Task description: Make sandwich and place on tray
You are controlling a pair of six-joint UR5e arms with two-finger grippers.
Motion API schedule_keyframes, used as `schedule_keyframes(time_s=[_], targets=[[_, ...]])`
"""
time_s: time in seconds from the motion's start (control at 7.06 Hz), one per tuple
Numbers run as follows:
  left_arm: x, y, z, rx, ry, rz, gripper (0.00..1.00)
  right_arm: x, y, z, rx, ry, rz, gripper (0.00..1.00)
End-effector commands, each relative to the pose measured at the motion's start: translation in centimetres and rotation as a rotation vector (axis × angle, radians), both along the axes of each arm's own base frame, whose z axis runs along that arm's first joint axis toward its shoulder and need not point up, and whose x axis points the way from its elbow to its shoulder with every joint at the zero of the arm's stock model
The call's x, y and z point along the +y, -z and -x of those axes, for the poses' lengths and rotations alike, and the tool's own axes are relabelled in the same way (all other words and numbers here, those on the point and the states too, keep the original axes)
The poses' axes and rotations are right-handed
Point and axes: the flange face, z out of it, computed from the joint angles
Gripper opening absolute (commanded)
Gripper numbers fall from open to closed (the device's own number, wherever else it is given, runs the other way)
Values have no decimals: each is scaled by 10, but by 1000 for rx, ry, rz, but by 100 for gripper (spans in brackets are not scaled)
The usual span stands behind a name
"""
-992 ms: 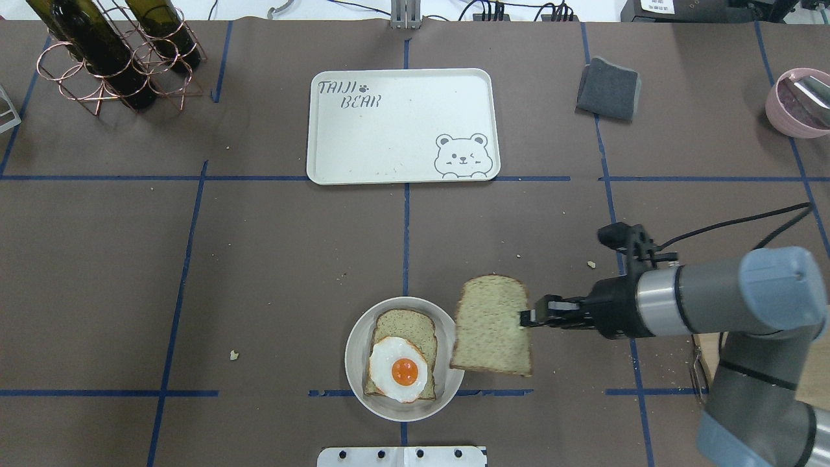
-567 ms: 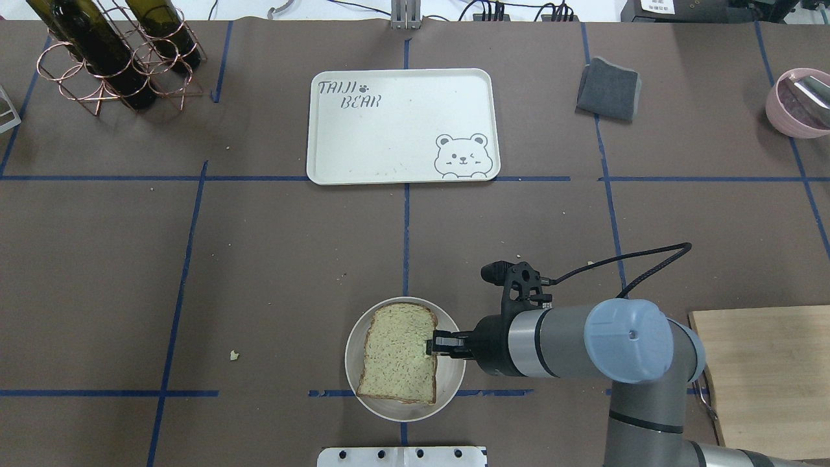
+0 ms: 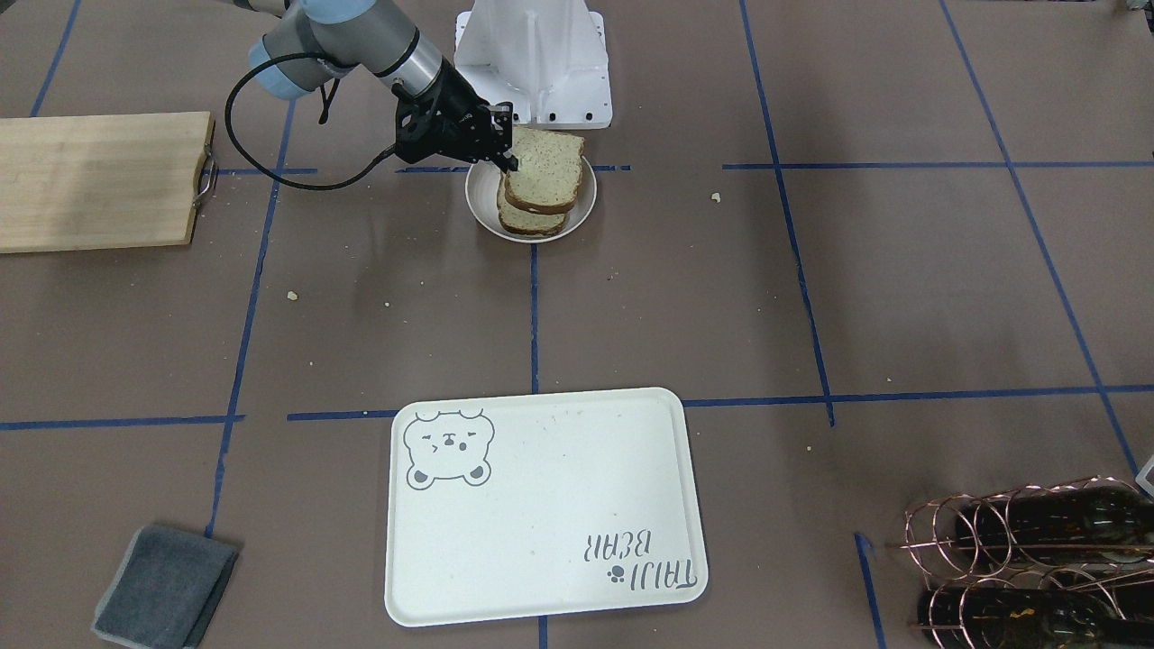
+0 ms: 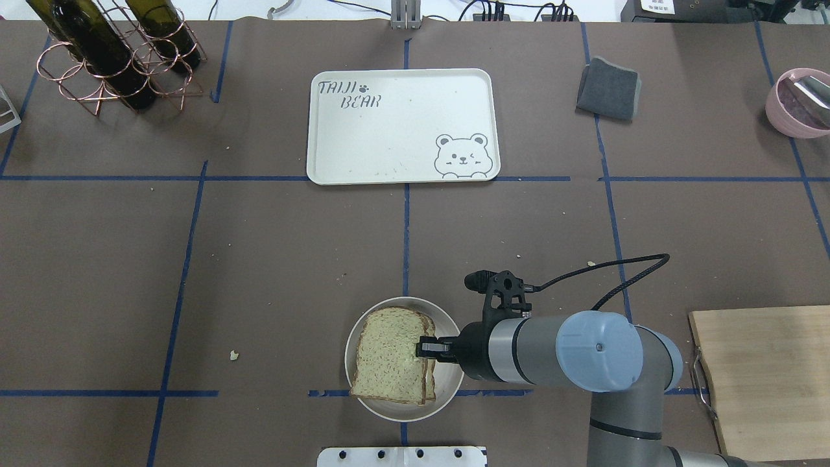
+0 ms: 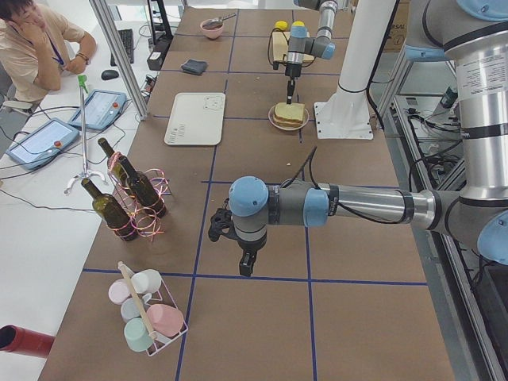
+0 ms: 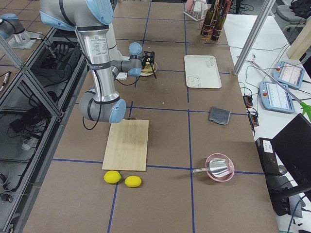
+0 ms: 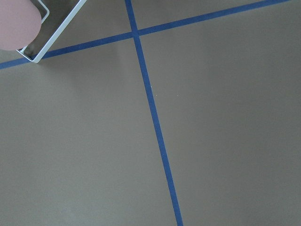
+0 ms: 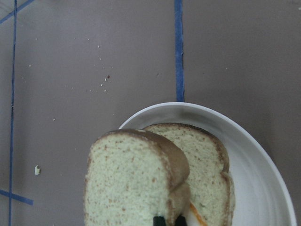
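Note:
My right gripper (image 4: pixel 425 347) is shut on the edge of the top bread slice (image 4: pixel 389 357) and holds it slightly tilted over the bottom slice (image 3: pixel 527 222) in the small round white dish (image 4: pixel 449 384). The wrist view shows the top slice (image 8: pixel 131 183), the bottom slice (image 8: pixel 207 160) and an orange sliver of egg (image 8: pixel 198 220) between them; the rest of the egg is hidden. The cream bear tray (image 4: pixel 402 126) lies bare at the table's far middle. My left gripper (image 5: pixel 247 267) hangs over bare table far to the left; I cannot tell if it is open.
A wooden cutting board (image 4: pixel 765 379) lies to the right of the dish. A grey cloth (image 4: pixel 609 87) and a pink bowl (image 4: pixel 797 100) are at the far right. A wire rack with wine bottles (image 4: pixel 117 55) stands at the far left.
My right gripper carried the top slice leftward from beside the dish to over the bottom slice. The egg is now covered.

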Motion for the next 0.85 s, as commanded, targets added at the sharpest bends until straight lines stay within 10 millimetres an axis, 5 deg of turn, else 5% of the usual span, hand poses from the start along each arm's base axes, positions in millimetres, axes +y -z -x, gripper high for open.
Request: schedule_keyframes(time_s=[0.0, 0.28, 0.57, 0.71], targets=[[0, 0, 1, 0, 2, 0, 100, -22, -1, -14, 28, -35, 9, 100], [-1, 10, 0, -3, 0, -23, 100, -58, 29, -71, 132, -5, 90, 100], [-16, 53, 0, -9, 0, -130, 100, -126, 17, -139, 242, 23, 89, 100], [-42, 82, 1, -29, 5, -206, 100, -162, 4, -178, 309, 43, 40, 100]])
